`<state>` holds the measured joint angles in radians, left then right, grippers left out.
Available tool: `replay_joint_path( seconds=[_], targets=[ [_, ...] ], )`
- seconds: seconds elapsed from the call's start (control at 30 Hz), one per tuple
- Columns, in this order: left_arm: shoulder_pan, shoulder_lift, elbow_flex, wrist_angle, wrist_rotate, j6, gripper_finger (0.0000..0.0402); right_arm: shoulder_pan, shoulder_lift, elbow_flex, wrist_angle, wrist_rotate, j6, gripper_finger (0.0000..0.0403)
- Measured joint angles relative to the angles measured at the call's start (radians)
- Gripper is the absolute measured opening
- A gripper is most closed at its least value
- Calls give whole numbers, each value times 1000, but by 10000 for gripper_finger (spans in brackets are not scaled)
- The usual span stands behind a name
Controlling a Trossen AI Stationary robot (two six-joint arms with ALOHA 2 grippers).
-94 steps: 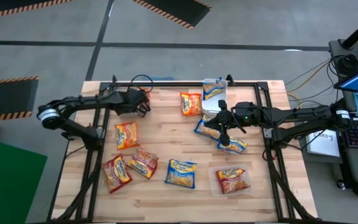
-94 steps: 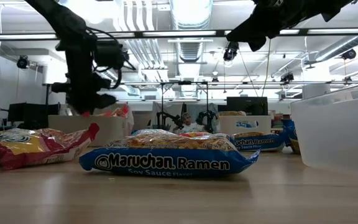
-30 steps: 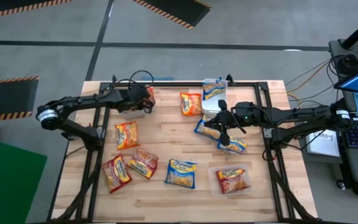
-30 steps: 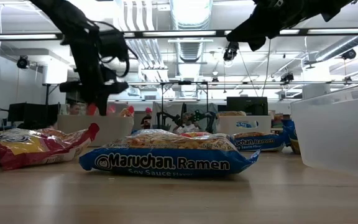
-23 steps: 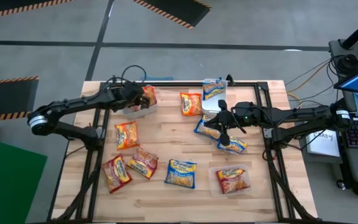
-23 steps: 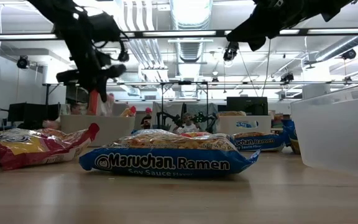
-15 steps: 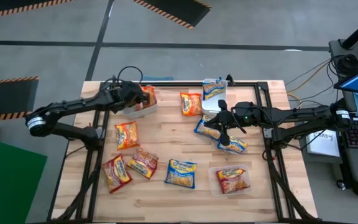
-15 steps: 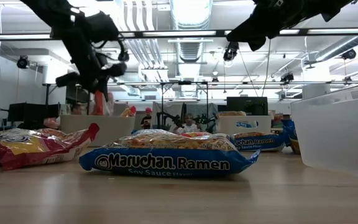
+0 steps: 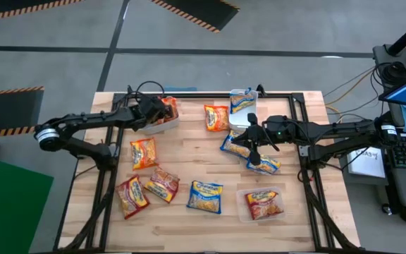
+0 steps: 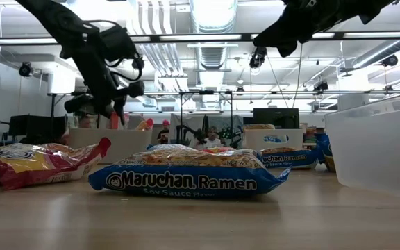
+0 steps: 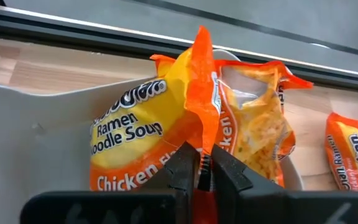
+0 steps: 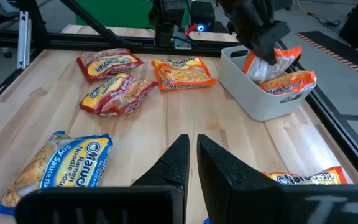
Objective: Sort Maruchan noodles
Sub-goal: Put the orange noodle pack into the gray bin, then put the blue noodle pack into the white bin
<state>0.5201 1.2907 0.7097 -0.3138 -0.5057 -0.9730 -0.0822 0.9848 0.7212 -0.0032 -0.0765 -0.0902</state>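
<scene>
Pinching orange packet [image 11: 225,118], left gripper [image 11: 199,169] over white bin [image 11: 36,143].

Desk [image 9: 189,155]: pale wood planks with a black frame. Packet in the white bin [image 11: 36,137]: orange and yellow [image 11: 166,124], white lettering. Packet nearest the low camera [image 10: 186,177]: blue, white lettering, yellow top. Packet at that view's left edge [image 10: 33,163]: red and yellow. Arms and both claws: black. Floor [image 9: 48,63]: grey, with mats striped orange and black [image 9: 196,10]. Green panel [image 9: 5,204] at lower left.
</scene>
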Motion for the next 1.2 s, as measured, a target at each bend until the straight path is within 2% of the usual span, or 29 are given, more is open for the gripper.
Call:
replay_joint_path(
  seconds=[0.47, 0.73, 0.97, 1.2],
  targets=[
    [-3, -27, 19, -12, 18, 107, 140, 0, 0, 0, 0, 0, 4, 22],
    [-46, -117, 55, -65, 18, 281, 173, 0, 0, 8, -1, 1, 43, 22],
    [-211, -216, 61, -61, 18, 463, 171, -1, 0, 23, 2, 2, 164, 22],
    [-463, -193, 61, 55, 17, 651, 164, -2, 18, 7, -3, 4, 411, 22]
  ],
)
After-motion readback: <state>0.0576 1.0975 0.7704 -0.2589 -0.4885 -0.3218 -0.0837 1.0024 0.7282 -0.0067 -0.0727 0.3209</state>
